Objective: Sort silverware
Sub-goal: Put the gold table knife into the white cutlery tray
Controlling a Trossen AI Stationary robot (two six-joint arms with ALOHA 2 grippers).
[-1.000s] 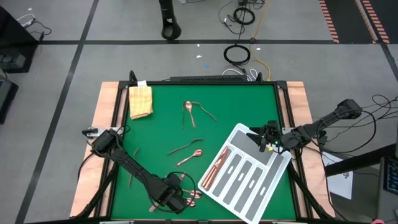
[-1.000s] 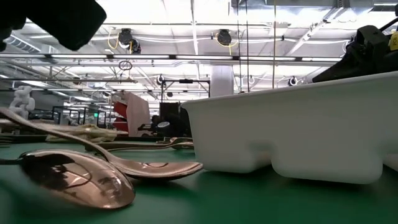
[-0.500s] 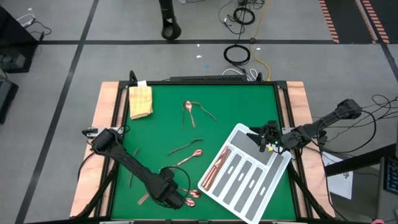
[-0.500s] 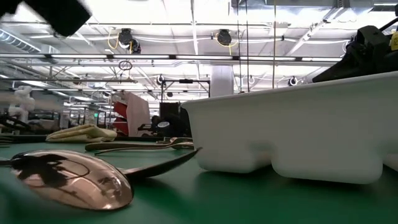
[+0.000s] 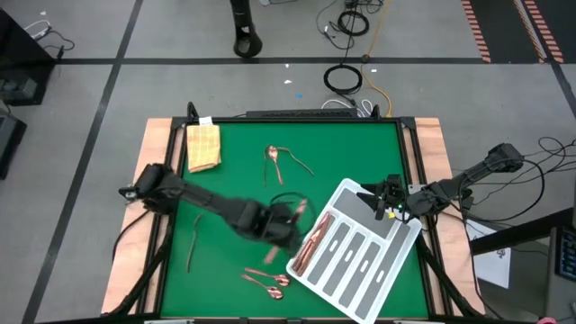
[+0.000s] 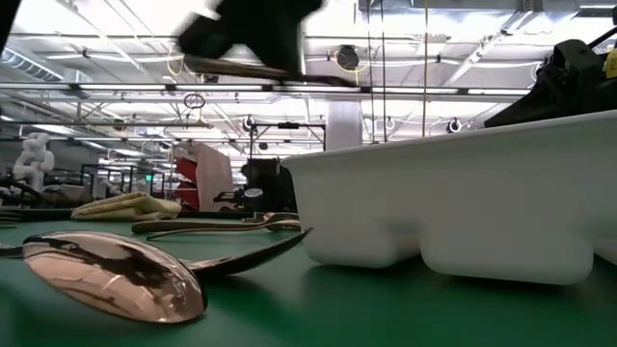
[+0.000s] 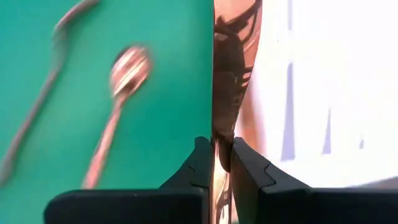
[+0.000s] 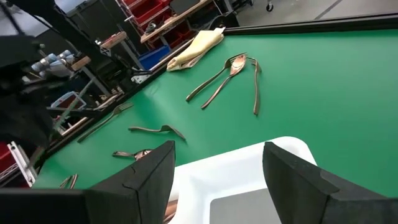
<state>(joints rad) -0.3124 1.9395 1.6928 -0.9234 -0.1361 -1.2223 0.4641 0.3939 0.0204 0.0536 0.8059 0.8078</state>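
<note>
My left gripper (image 5: pixel 290 220) hovers over the middle of the green mat, just left of the white tray (image 5: pixel 378 270), shut on a flat copper piece of silverware (image 7: pixel 225 93). In the low view that gripper (image 6: pixel 253 39) is high up with the piece (image 6: pixel 289 72) below it. Loose silverware lies flat on the mat: a group at the far side (image 5: pixel 281 160), two spoons near the front edge (image 5: pixel 270 281), a fork at the left (image 5: pixel 192 243). More pieces lie in the tray's leftmost slot (image 5: pixel 310 247). My right gripper (image 8: pixel 217 180) is open above the tray's far corner (image 8: pixel 249 165). My left gripper pinches the flat copper piece (image 7: pixel 222 146) between its two fingers (image 7: pixel 202 165), which come from above and lie across it. Which end of the piece that is I cannot tell. The piece is lifted clear and lies about level (image 6: pixel 318 77) under the gripper.
A folded yellow cloth (image 5: pixel 203 146) lies at the mat's far left corner. The tray lies slanted across the near right part of the mat, several grey slots in it. A black frame (image 5: pixel 153 153) borders the mat. A big spoon bowl (image 6: pixel 116 275) sits close to the low camera.
My left gripper has travelled from the near edge of the mat up and toward the far right, to the tray's left side, carrying the copper piece lifted clear of the mat. The two spoons near the front edge stayed on the mat. The right arm kept still.
</note>
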